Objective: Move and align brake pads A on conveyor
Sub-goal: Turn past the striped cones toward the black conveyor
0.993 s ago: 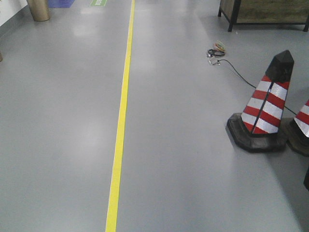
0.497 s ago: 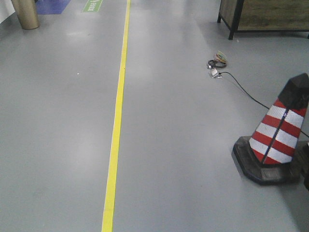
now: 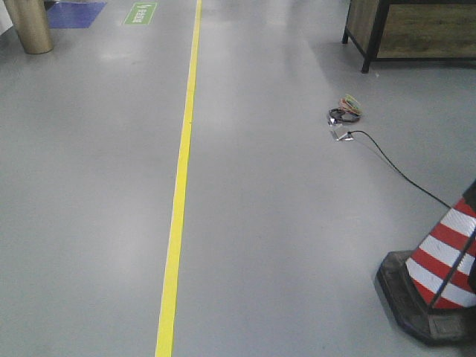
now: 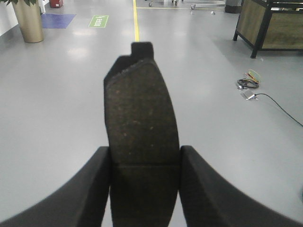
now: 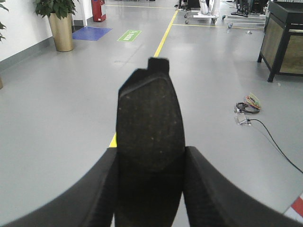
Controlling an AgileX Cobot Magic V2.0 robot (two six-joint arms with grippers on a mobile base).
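Two wrist views each show a single pad clamped in a gripper, held above a glossy grey floor (image 3: 297, 245). In the left wrist view, the left gripper (image 4: 144, 153) has its two black fingers (image 4: 90, 189) closed against the long edges of the first brake pad (image 4: 141, 118). The pad stands upright between them with its dark gritty face toward the camera. A thin groove crosses it near the fingertips, and a small black backing tab sits at its top. In the right wrist view, the right gripper (image 5: 150, 153) pinches the second brake pad (image 5: 150, 123) the same way, fingers (image 5: 210, 189) pressed to both sides, gritty face toward the camera, black tab on top. The front view looks down at the floor, where a yellow line (image 3: 178, 186) runs from the near edge into the distance, left of centre. At the lower right stands a red-and-white striped traffic cone (image 3: 450, 253) on a black base, cut off by the frame. A black cable (image 3: 394, 167) leads from beside the cone to a small coil of wires (image 3: 344, 113) farther off. At the top right is a wooden cabinet (image 3: 424, 30) on a black frame. At the top left are a brass-coloured planter (image 3: 28, 26), a blue mat (image 3: 74, 13) and a green floor sign (image 3: 140, 13).
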